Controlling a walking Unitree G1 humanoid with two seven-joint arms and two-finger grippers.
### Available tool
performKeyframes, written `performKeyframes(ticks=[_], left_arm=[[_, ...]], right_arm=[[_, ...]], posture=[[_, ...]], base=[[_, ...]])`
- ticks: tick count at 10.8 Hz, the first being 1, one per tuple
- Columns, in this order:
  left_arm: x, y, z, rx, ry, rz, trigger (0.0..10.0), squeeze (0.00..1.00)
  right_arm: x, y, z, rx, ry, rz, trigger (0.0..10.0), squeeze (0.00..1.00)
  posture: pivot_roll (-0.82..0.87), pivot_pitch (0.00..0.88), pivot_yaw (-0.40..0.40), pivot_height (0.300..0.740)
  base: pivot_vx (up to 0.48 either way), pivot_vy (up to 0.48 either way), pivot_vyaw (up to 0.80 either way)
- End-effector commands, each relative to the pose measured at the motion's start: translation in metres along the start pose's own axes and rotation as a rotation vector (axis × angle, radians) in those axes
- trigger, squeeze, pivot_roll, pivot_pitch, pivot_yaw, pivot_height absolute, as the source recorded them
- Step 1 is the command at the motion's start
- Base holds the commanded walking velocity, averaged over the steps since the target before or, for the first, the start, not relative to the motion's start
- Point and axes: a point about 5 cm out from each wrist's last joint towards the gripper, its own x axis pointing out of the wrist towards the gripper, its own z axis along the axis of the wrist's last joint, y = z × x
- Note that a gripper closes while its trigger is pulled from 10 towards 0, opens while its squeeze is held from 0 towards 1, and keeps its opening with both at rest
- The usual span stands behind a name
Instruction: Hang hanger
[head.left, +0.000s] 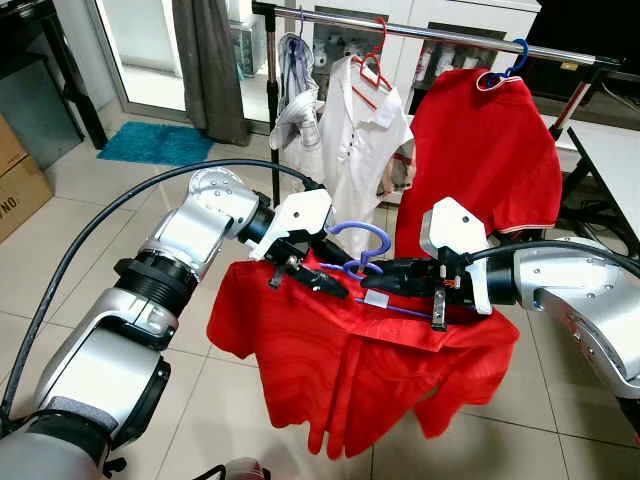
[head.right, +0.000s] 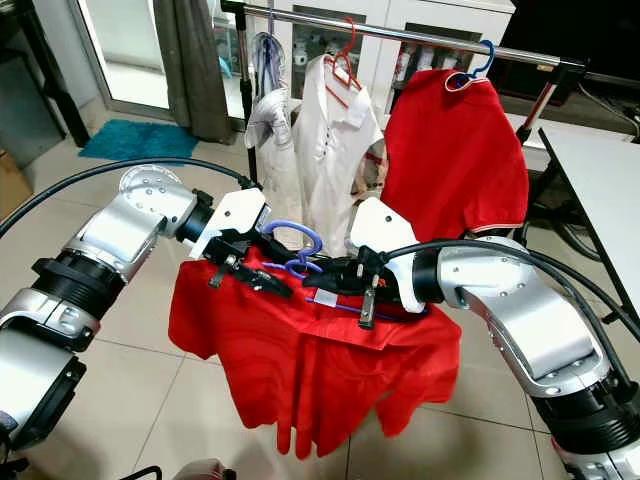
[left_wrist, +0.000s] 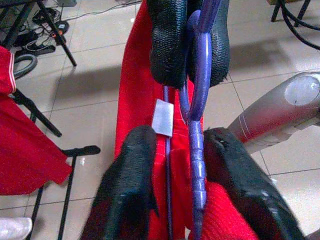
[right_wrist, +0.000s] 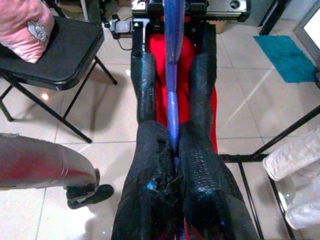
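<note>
Purple plastic hanger, carrying a red shirt, is held in mid-air before the clothes rail. It is clamped at the neck by the right tool, with the left tool open around it, both arms bent inward, meeting at chest height.

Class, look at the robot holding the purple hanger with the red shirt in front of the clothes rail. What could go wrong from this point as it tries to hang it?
1. Only the right gripper pinches the purple hanger near its hook, so the fingers may block the hook from catching the rail.
2. The red shirt droops unevenly and might slide off.
3. The rail already carries a white shirt and a red polo, so the gap looks tight.
</note>
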Motion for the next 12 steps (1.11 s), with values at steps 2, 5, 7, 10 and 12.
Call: performKeyframes(ticks=[2,5,7,10,12], left_arm=[[0.000,0.003,0.005,0.019,0.018,-0.012,0.0,0.00],[0.001,0.004,-0.001,0.033,0.079,0.024,0.0,0.00],[0.000,0.005,-0.006,0.040,0.111,0.047,0.0,0.00],[0.001,0.006,-0.005,0.047,0.081,0.060,0.0,0.00],[0.001,0.006,0.001,0.051,0.005,0.056,0.0,0.00]], right_arm=[[0.000,0.001,0.013,-0.058,-0.033,0.003,10.0,0.00],[0.001,0.001,0.015,-0.064,-0.038,-0.002,10.0,0.00],[0.001,0.000,0.016,-0.068,-0.040,-0.006,10.0,0.00],[0.002,-0.001,0.019,-0.074,-0.047,-0.009,10.0,0.00],[0.002,-0.001,0.019,-0.081,-0.044,-0.017,10.0,0.00]], posture=[[0.07,0.000,-0.013,0.740],[0.06,0.000,-0.013,0.740],[0.06,0.000,-0.015,0.740],[0.06,0.000,-0.014,0.740],[0.06,0.000,-0.012,0.740]], base=[[0.000,0.000,0.00],[0.000,0.000,0.00],[0.000,0.000,0.00],[0.000,0.000,0.00],[0.000,0.000,0.00]])
